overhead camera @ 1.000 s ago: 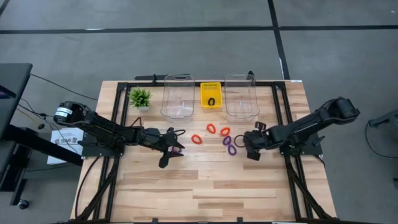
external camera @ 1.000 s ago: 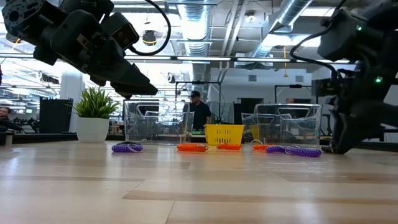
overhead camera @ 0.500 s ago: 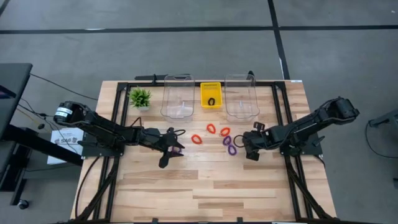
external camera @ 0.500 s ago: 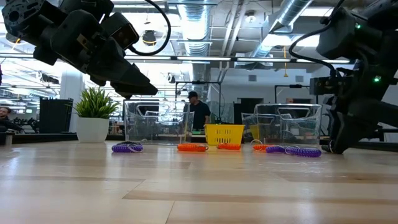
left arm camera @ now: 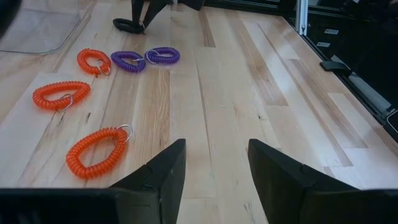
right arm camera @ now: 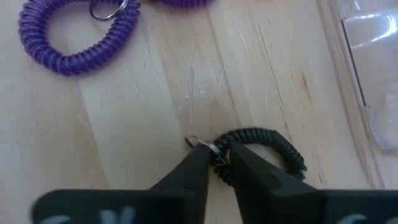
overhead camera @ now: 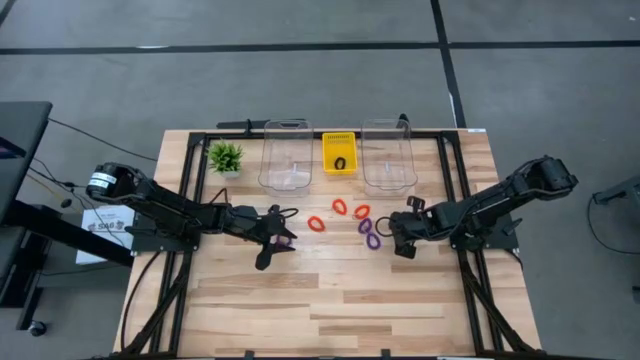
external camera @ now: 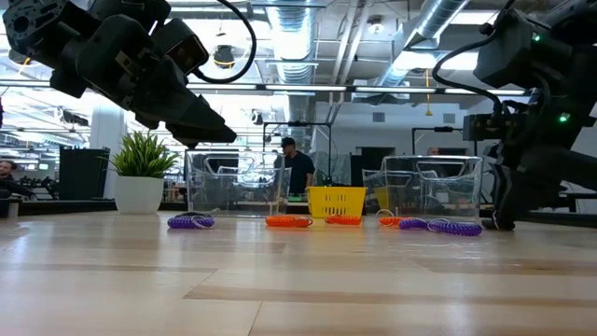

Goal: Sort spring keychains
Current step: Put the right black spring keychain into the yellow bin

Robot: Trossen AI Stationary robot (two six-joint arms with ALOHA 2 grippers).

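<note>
High view: the bench (overhead camera: 330, 300) carries 2 clear bins (overhead camera: 286, 155) at about 12 o'clock with a small yellow basket (overhead camera: 339, 152) between them; a black keychain (overhead camera: 341, 163) already lies in the basket. At the bench's middle lie 3 red keychains (overhead camera: 339, 207) and 2 purple keychains (overhead camera: 372, 238). The right claw (overhead camera: 397, 232) sits low at the 3 o'clock edge of this cluster. The left claw (overhead camera: 272, 235) waits at the 9 o'clock side, beside another purple loop.

Low view: the red and purple loops lie flat in a row in front of the bins and the basket. The right arm (external camera: 532, 112) reaches down to the bench surface at the row's end, while the left arm (external camera: 121, 65) hangs clear above it. A person (external camera: 297, 168) stands in the room behind.

Left wrist view: the left claw's fingers (left arm camera: 158, 177) stand wide apart with bare wood between them, holding nothing.

Right wrist view: the right claw's fingers (right arm camera: 193, 174) are pinched nearly together on the coil of a black spring keychain (right arm camera: 267, 146), just beside its metal ring (right arm camera: 202, 146). The loop lies flat on the wood, with a purple loop (right arm camera: 78, 43) near and a clear bin's edge beside it.

The step in hand looks like the pickup of this black loop. The next move likely calls for a firm pinch, a straight lift clear of the purple loops, then a carry toward 12 o'clock to the yellow basket, judging by the black one inside.
</note>
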